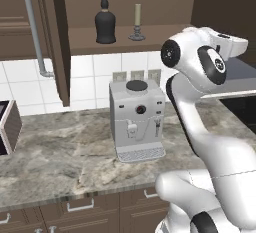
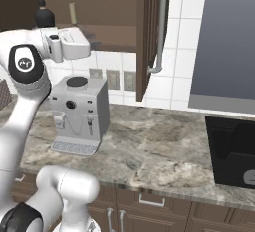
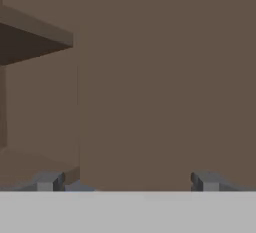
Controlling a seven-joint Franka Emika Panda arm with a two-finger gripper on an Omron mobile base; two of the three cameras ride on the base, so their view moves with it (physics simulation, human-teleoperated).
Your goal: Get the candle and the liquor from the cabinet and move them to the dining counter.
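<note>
Left base view: liquor [image 1: 105, 23] and candle [image 1: 137, 23] stand side by side, apart, on the open cabinet [image 1: 150, 7] shelf above the coffee machine [image 1: 136, 119] on the bench [image 1: 55, 157] | Right base view: liquor [image 2: 44, 13], candle [image 2: 72, 15] behind the arm | Hand view: pincer [image 3: 126, 181] spread wide, empty, facing the brown cabinet wall.
</note>
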